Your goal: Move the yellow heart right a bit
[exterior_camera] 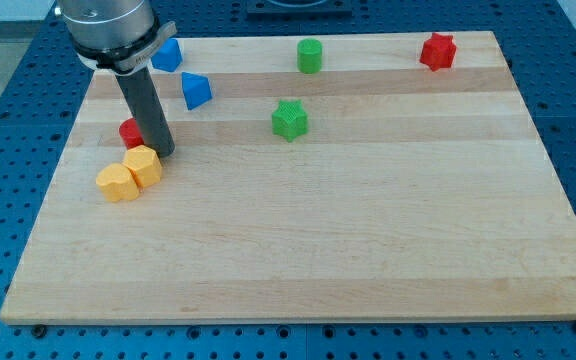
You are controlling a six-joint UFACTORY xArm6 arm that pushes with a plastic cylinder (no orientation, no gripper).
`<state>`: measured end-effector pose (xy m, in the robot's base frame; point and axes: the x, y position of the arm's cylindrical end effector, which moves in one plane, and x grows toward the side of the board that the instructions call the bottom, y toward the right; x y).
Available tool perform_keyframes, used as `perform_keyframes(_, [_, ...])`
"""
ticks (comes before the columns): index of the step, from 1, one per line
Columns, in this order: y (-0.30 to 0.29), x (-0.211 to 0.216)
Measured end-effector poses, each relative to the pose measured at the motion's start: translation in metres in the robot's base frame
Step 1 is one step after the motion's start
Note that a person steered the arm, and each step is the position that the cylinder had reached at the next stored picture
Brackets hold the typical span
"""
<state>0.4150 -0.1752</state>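
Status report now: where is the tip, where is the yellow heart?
My tip just above-right of two touching yellow blocks; which is the heart, unclear. Red block behind rod. Green star seen rightward.

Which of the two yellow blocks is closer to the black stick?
The upper-right yellow block. It sits right beside my tip, just below-left of it. The other yellow block lies farther toward the view's bottom left, touching the first one.

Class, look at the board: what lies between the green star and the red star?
Nothing: in the camera view, the wood between the green star and the red star is bare. The green cylinder sits off that line, toward the view's top.
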Motion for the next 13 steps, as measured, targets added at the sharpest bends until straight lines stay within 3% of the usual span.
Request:
perform_keyframes(2, [0.006, 0.0])
perform_keyframes(3, [0.044, 0.013])
perform_keyframes(4, [0.058, 0.049])
perform_keyframes(6, [-0.003, 0.121])
perform_keyframes(9, [-0.128, 0.092])
perform_keyframes(11, [-0.127, 0.057])
perform_keyframes(13, [-0.099, 0.049])
